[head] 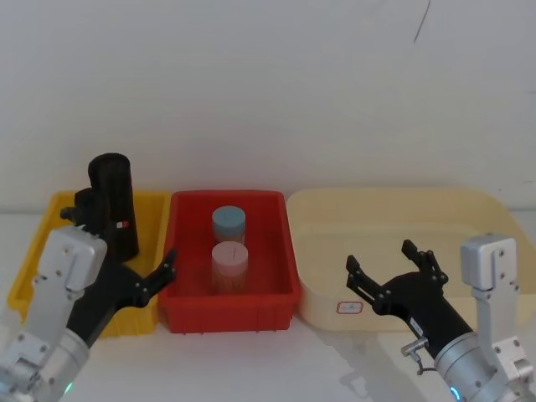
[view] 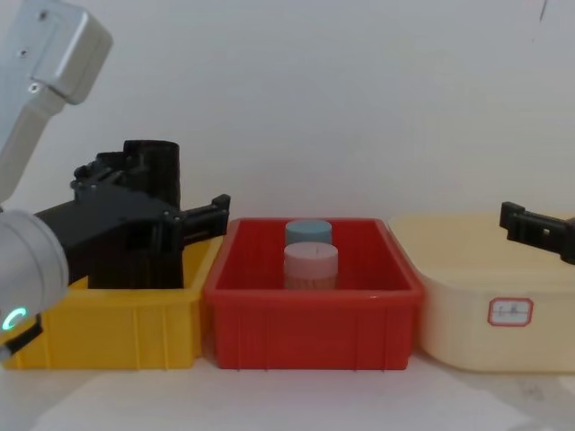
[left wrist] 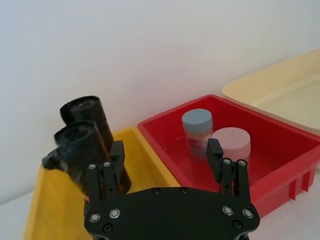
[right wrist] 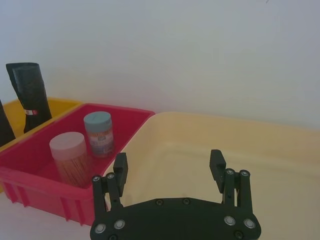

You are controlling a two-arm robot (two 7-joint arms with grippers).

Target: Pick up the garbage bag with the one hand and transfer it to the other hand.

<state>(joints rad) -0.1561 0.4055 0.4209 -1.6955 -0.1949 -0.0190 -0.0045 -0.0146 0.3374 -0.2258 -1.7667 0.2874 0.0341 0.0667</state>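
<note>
The left gripper (left wrist: 166, 150) hangs released, its fingers spread wide with nothing between them, low over the yellow bin (view: 117, 328) on the side where that bin meets the red bin (view: 310, 328). Seen from the left wrist, the gap between the fingers looks toward the corner of the red bin rather than at the bag.

The garbage bag (left wrist: 74, 150) stands in the yellow bin just beside the finger on the robot's left. That finger partly covers it, and the bag is outside the gap, so it lies forward and to the left of the opening. Its long axis is roughly upright with a slight lean, and its top is crumpled.

Just behind it stands the labelled roll (head: 113, 197). Whether the two touch cannot be told.

I judge that the coming move turns on that sideways offset. The gripper has to shift left and forward until the upright roll sits between the fingers, which can then close across its side. The likely slip is catching the labelled roll instead, or along with it.

The left arm is by far the nearer. The right gripper (right wrist: 168, 160), also released, waits well apart over the cream tub (view: 467, 332), with the red bin and its two jars (head: 229, 243) between
</note>
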